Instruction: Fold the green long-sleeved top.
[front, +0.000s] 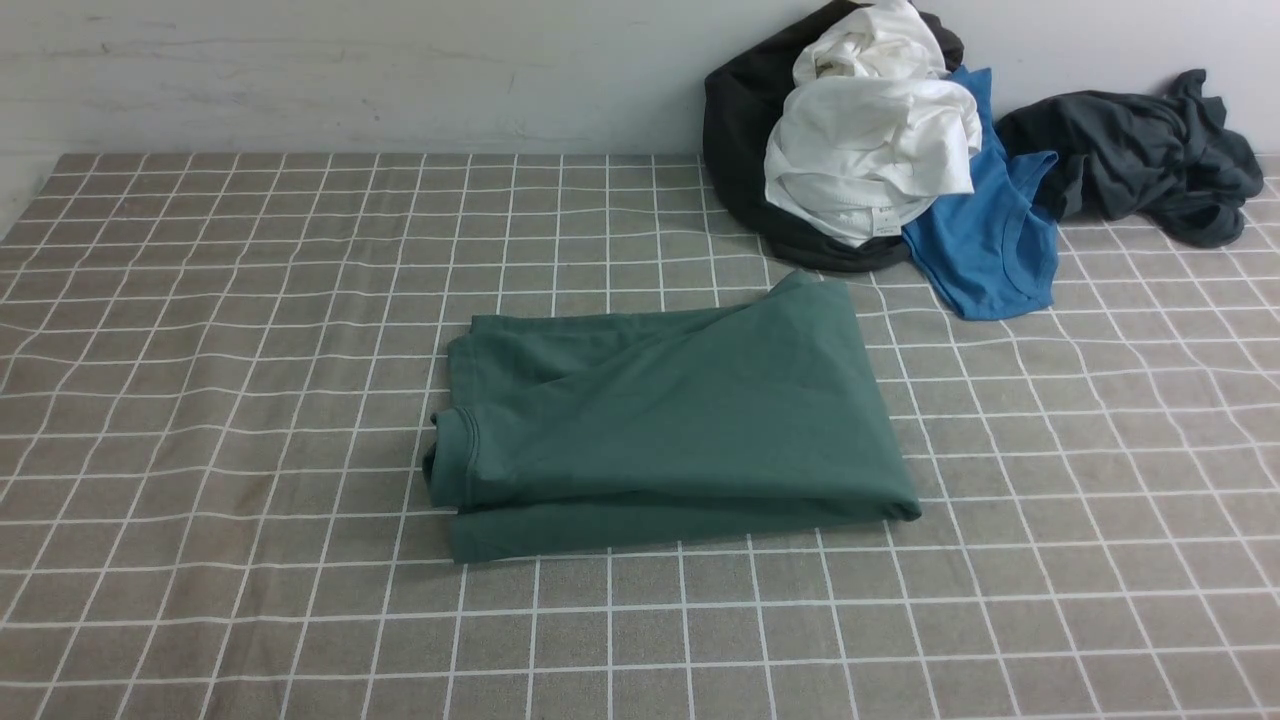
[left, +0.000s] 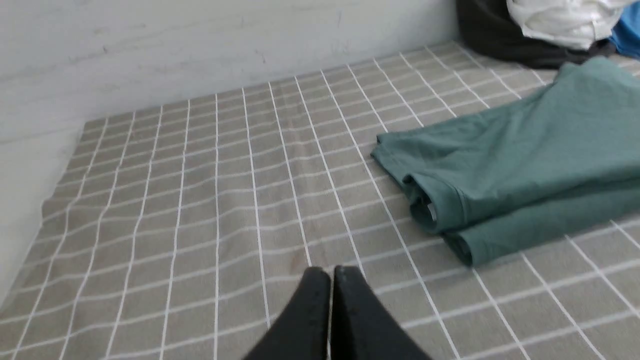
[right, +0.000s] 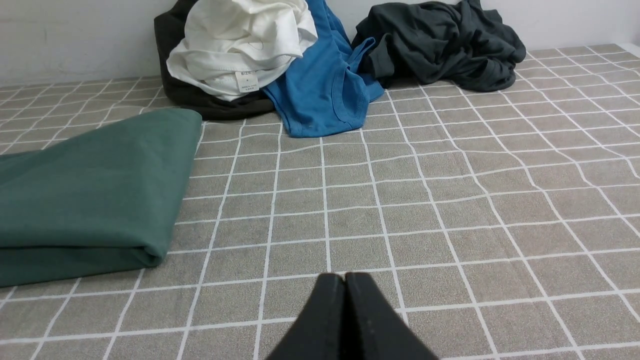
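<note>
The green long-sleeved top (front: 680, 420) lies folded into a thick rectangle in the middle of the checked tablecloth, its ribbed neck edge at the left end. It also shows in the left wrist view (left: 520, 160) and the right wrist view (right: 90, 195). Neither arm appears in the front view. My left gripper (left: 331, 272) is shut with nothing in it, over bare cloth short of the top's neck end. My right gripper (right: 345, 277) is shut and empty too, over bare cloth off the top's folded right end.
A heap of clothes sits at the back right against the wall: a white garment (front: 870, 150) on a black one (front: 740, 130), a bright blue top (front: 990, 250) and a dark grey garment (front: 1140, 150). The tablecloth (front: 220, 400) has its back edge by the wall.
</note>
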